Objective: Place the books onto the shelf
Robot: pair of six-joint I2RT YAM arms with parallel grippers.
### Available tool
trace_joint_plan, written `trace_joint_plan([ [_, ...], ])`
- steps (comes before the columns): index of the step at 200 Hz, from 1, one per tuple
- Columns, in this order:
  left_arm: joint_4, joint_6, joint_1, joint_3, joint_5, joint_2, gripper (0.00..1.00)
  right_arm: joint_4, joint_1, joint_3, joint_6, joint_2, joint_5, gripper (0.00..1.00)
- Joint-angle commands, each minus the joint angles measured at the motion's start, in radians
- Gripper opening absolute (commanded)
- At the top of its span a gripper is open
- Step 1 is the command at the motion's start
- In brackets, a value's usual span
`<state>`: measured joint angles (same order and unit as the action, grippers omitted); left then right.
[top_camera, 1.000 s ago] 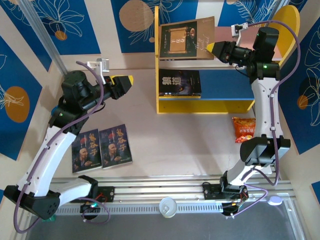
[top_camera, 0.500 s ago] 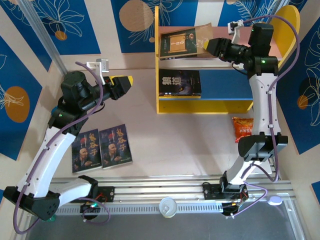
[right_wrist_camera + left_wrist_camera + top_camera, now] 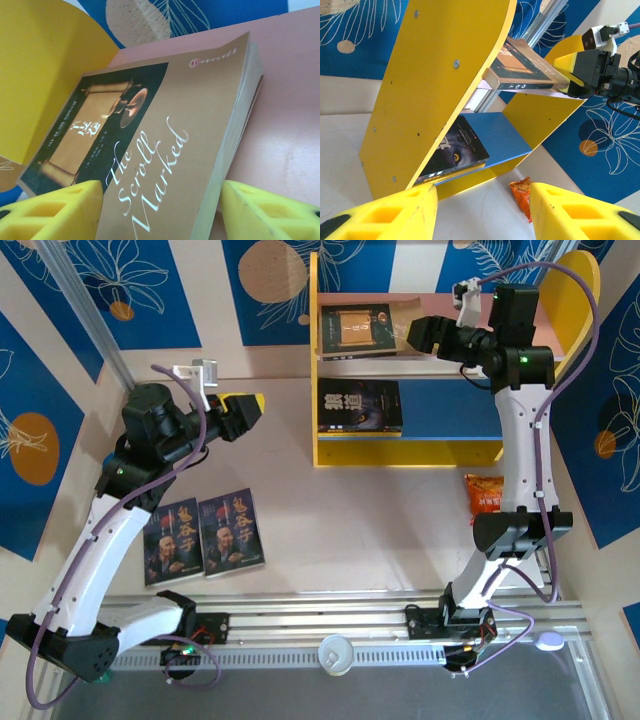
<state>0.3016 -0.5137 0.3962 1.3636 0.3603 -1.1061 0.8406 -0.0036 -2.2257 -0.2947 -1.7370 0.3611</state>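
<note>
The two-tier wooden shelf with yellow rounded sides stands at the far side of the table, pink board above, blue below. A brown paperback with a scroll picture lies flat on the pink board, against the left side. A dark wolf-face book lies on the blue board. Two dark books with a bearded man lie side by side on the table, near the left arm. The right gripper is at the brown book's near end, fingers spread to either side, not clamping it. The left gripper hangs above the table facing the shelf, parted and empty. An orange snack packet lies in front of the shelf's right end.
</note>
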Motion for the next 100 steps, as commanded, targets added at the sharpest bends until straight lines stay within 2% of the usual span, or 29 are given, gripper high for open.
trace_joint_plan([
  [1, -0.002, 0.019, 0.005, -0.003, -0.013, 0.017, 0.51, 0.063, -0.001, -0.018, 0.039, 0.0, -0.057, 0.64],
  [48, -0.001, 0.02, 0.006, -0.006, -0.012, 0.018, 0.51, 0.076, 0.012, -0.021, 0.055, 0.008, -0.05, 0.64],
  [100, -0.001, 0.02, 0.006, -0.007, -0.012, 0.022, 0.51, 0.091, 0.033, -0.059, 0.047, -0.02, 0.021, 0.63],
])
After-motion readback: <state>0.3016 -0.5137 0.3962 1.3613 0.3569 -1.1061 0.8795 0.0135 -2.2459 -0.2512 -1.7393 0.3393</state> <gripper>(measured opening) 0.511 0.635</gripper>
